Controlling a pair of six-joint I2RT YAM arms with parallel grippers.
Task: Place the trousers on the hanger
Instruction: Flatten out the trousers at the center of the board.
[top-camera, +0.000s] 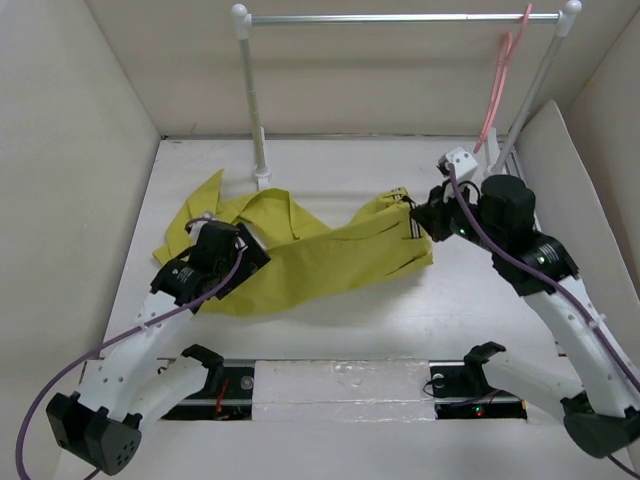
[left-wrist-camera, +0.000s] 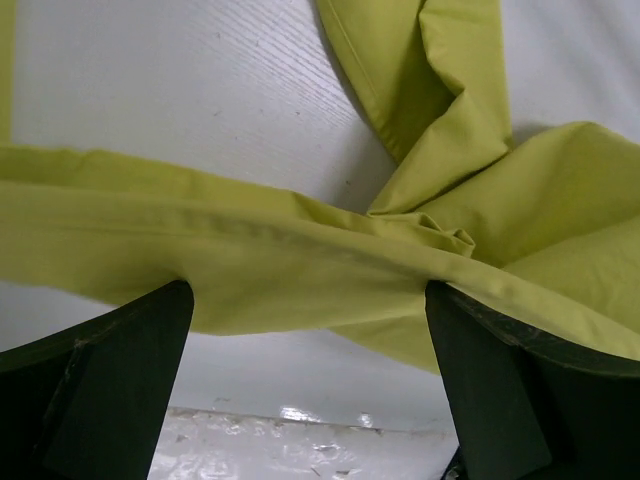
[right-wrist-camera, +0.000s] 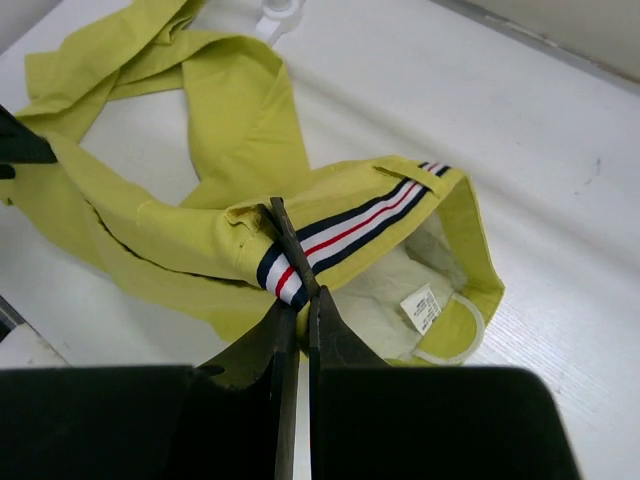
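Observation:
The mustard yellow-green trousers (top-camera: 320, 255) lie crumpled across the middle of the table, legs to the left, waistband to the right. My right gripper (top-camera: 422, 218) is shut on the striped waistband (right-wrist-camera: 350, 225), its fingertips (right-wrist-camera: 285, 315) pinching the band's folded edge, and the gripper (right-wrist-camera: 297, 300) holds it high above the table. My left gripper (top-camera: 228, 252) is open over a trouser leg (left-wrist-camera: 300, 260). Its jaws stand wide apart, with a fold of cloth lying across the gripper (left-wrist-camera: 308, 292). The pale pink hanger (top-camera: 500, 80) hangs by its hook on the rail at the back right.
A rack with white posts (top-camera: 252, 95) and a metal rail (top-camera: 400, 17) stands at the back. Beige walls enclose the table on three sides. A shiny taped strip (top-camera: 340, 385) runs between the arm bases at the near edge.

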